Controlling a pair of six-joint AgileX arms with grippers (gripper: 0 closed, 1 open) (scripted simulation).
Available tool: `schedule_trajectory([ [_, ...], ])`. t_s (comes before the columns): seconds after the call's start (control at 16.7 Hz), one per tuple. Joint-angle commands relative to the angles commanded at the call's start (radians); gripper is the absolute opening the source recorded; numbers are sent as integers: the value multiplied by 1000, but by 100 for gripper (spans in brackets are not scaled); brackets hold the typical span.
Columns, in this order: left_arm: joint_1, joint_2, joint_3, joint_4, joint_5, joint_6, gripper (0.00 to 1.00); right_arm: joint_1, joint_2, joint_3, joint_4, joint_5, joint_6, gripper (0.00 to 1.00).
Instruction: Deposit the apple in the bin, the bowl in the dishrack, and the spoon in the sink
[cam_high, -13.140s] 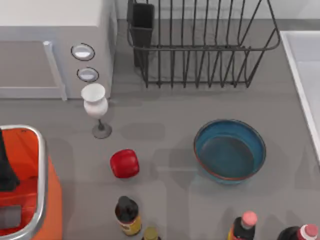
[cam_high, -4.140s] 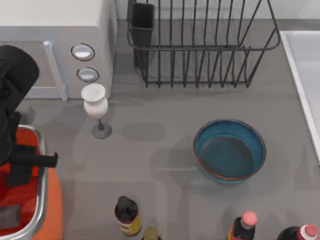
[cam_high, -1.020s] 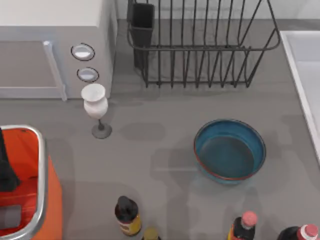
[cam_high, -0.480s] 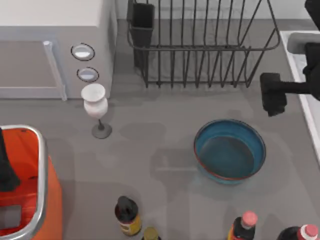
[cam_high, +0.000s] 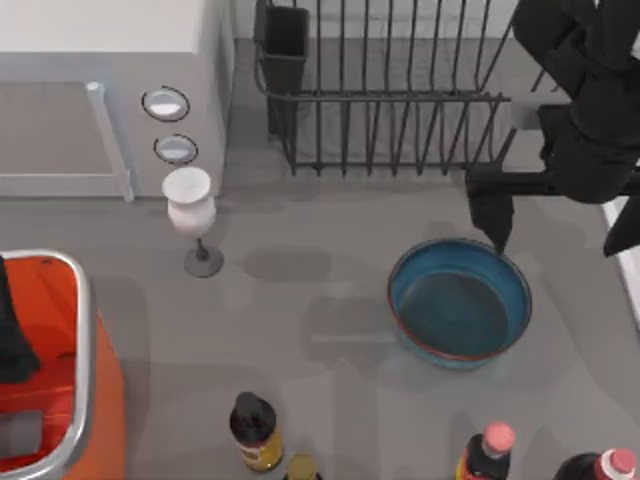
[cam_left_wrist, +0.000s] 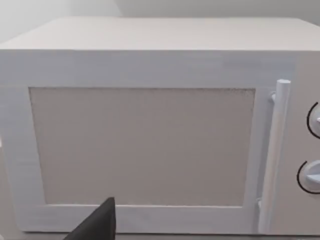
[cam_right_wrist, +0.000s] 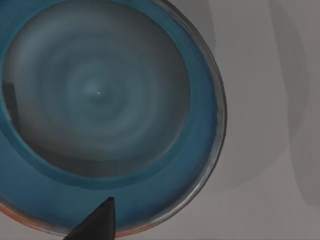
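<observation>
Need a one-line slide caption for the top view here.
Right gripper hovers open above the far rim of the bowl, just in front of the dishrack; left arm parked over the bin.

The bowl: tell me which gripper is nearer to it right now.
Right. The right gripper hangs just over the bowl's far-right rim, in front of the dishrack. The left gripper sits at the bin, far across the table at the left edge.

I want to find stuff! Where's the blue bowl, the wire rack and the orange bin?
bowl (cam_high: 460, 305): top view, on its inner floor.
dishrack (cam_high: 385, 97): top view, on its front rail.
bin (cam_high: 85, 330): top view, on its silver rim.
</observation>
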Motion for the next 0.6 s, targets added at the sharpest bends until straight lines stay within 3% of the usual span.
schedule_trajectory([
  [0.36,0,0,0,0,0,0,100,-4,2,-17,19,0,-2,100],
  [0.6,0,0,0,0,0,0,100,-1,45,-127,176,0,0,100],
])
